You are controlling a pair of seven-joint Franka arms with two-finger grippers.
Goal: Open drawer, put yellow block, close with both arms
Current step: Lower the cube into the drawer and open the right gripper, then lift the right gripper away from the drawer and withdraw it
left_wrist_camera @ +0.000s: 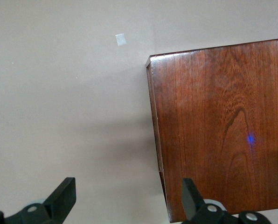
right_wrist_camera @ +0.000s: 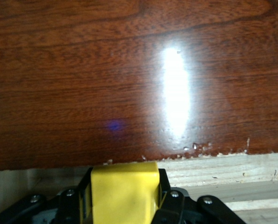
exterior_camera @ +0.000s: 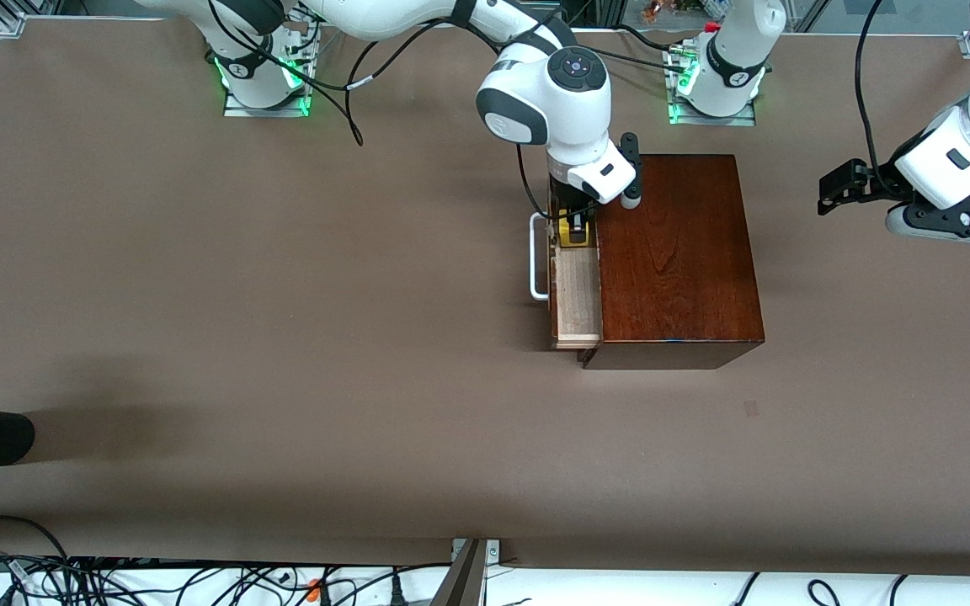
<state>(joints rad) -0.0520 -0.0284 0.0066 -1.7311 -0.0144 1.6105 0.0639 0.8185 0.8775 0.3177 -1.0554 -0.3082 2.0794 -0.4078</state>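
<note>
Yellow block sits clenched in the right gripper over the open drawer, while the left gripper waits spread wide near the bench's left-arm edge.

Drawer partly open, yellow block held in it.

The drawer of the dark reddish-brown box is pulled out a little toward the right arm's end of the table, showing its pale wood inside and its white U-shaped handle. The yellow block, a small bright cube, is clamped between the fingers of the right gripper, inside the end of the drawer farther from the front camera, upright.
</note>
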